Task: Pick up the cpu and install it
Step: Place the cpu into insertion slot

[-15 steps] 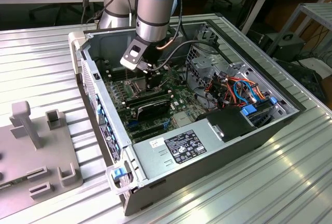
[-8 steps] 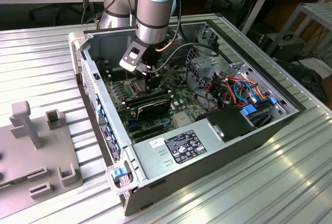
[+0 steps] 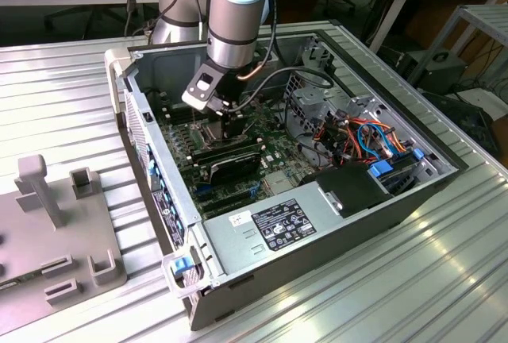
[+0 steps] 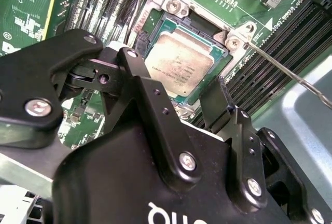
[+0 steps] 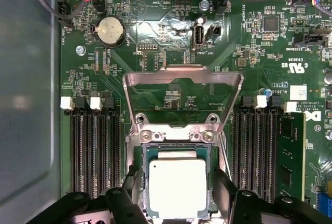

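Exterior view: a ribbed aluminium table (image 3: 444, 279) carries an open desktop computer case (image 3: 151, 160) lying on its side, its sheet-metal walls forming a tight rim all around. The grey and pale-blue arm (image 3: 234, 17) reaches down through the open side into the middle of the case. A long black card (image 3: 230, 164) lies just beside it toward the exterior view's bottom, and bundled cables (image 3: 357, 132) crowd the far corner. A grey plastic fixture (image 3: 55, 224) sits on the table, well apart from the case.

In the first wrist view, the green motherboard (image 5: 171, 32) is flat and densely printed. Rows of black memory slots (image 5: 93, 146) flank the socket on both sides and leave narrow lanes for the fingers. The hinged metal socket frame (image 5: 182, 77) stands swung open, shiny and bare, and a thin wire lever (image 4: 290, 73) is raised beside it.

The cpu (image 5: 178, 187), a small square with a matte silvery top on a green edge, lies flat in the socket. The gripper (image 5: 178, 177) hangs right over it with the jaws spread. Its black fingers (image 5: 224, 187) stand one on each side of the chip, close to its edges, and the gripper holds nothing.
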Robot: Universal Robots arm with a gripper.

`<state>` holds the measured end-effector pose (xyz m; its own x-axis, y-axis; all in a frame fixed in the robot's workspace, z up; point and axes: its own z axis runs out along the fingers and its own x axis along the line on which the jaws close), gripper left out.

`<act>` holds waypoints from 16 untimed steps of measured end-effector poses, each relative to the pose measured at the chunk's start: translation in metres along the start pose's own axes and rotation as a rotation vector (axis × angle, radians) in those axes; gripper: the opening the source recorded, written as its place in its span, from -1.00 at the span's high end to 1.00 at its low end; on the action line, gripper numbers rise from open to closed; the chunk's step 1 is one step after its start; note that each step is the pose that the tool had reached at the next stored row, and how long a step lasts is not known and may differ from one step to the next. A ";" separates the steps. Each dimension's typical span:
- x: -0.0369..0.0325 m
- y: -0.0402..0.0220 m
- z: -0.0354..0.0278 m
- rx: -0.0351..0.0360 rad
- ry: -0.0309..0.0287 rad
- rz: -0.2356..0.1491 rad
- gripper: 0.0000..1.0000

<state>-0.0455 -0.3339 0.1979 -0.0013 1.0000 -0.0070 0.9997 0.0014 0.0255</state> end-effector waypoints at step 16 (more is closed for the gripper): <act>0.0000 0.0013 0.0003 0.0003 -0.0158 0.091 -0.35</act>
<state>-0.0442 -0.3339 0.1976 0.0901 0.9957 -0.0205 0.9956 -0.0895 0.0265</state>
